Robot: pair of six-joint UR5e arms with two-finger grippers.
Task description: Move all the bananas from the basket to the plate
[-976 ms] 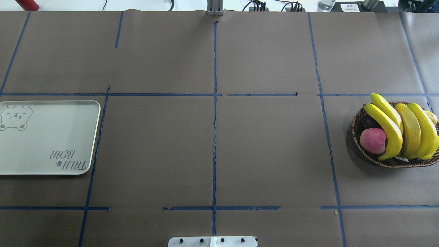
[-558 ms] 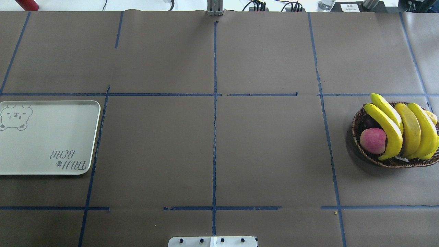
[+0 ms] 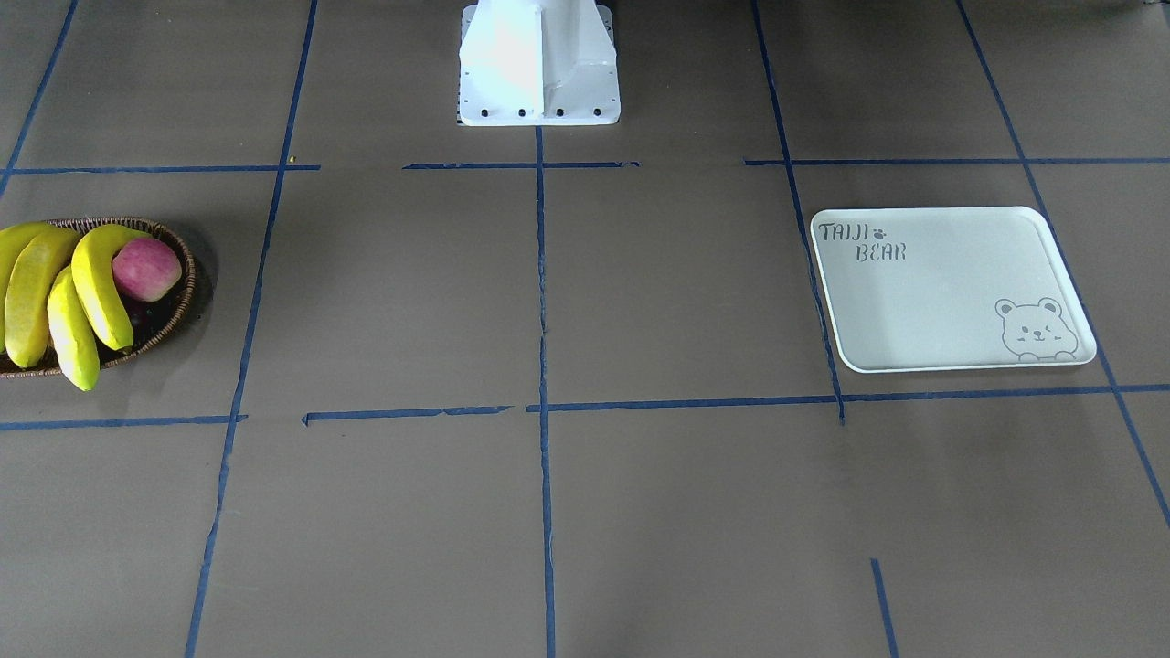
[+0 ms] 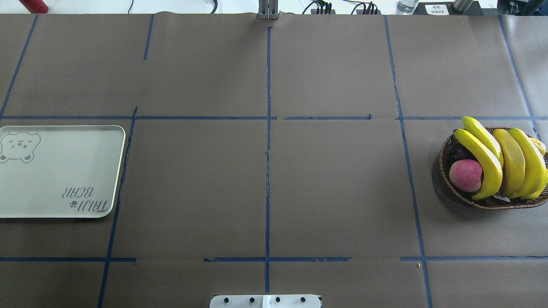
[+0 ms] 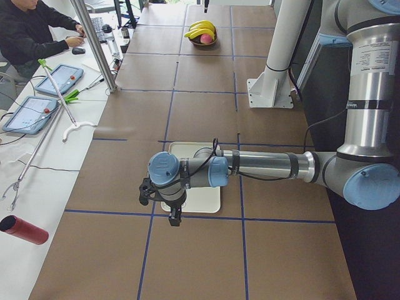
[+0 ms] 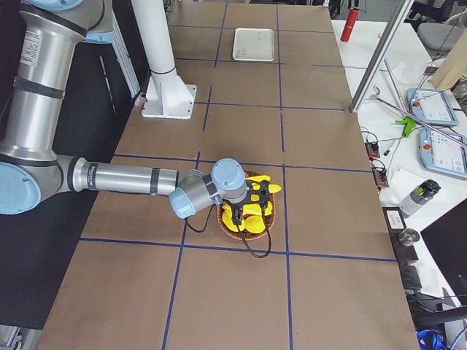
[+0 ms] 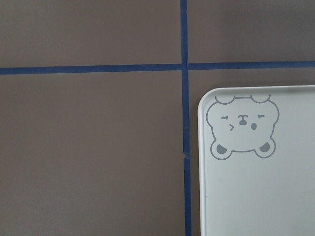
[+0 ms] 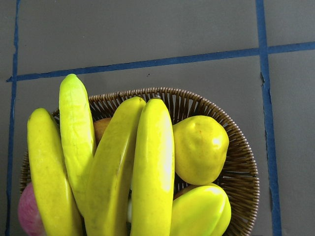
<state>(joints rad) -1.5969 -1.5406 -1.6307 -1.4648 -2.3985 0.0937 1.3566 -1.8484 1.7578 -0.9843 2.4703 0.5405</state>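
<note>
- Four bananas [image 4: 509,162] lie packed in the wicker basket [image 4: 445,147] at the desk's right edge, against a red apple [image 4: 466,175].
- The right jaws hang above them, and they are released. It is better to grip one banana at its middle and lift straight.
- The bear tray [image 4: 64,171] lies at the left edge. The left jaws are over its corner, also open.

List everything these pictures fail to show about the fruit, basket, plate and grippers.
- Left gripper and right gripper: each shows only in a side view and is small.
- Basket: cut off by the overhead view's right edge.
- Fruit beneath the bananas: mostly covered. The dark item behind the apple is unidentifiable.
- Plate: left end cropped in the overhead view.
</note>
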